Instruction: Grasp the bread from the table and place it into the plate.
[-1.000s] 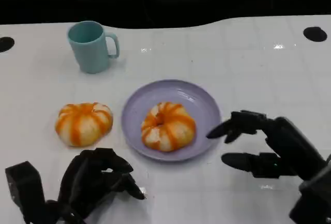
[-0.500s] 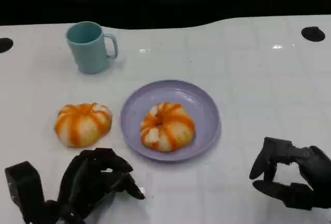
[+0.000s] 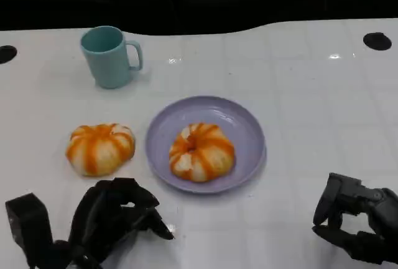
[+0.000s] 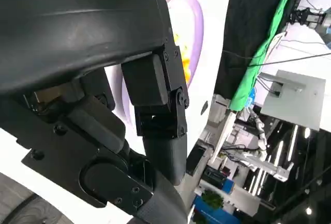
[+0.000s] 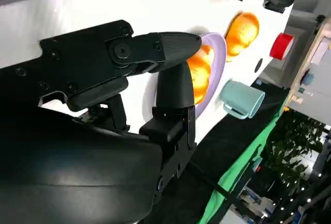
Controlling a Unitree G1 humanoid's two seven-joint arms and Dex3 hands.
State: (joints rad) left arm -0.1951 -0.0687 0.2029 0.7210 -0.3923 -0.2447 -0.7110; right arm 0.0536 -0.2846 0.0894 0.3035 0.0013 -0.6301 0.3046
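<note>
The glossy white surface (image 3: 311, 95) carries everything. On it, near the middle, sits the round lilac plate (image 3: 242, 126), and one orange-and-cream striped, pumpkin-shaped bread roll (image 3: 202, 151) already lies inside it. A second roll of the same kind (image 3: 99, 148) rests on the bare surface just beside the plate, on the robot's left, so one placing looks done and the grasp of this second roll looks to be the step in hand. A light teal ceramic mug (image 3: 109, 54) stands farther back. The left hand (image 3: 118, 219) hovers close in front of the loose roll, its fingers curled in on nothing. The right hand (image 3: 357, 222) sits well apart, fingers curled and empty. Next, the left hand needs to spread its fingers and reach forward over the roll.
</note>
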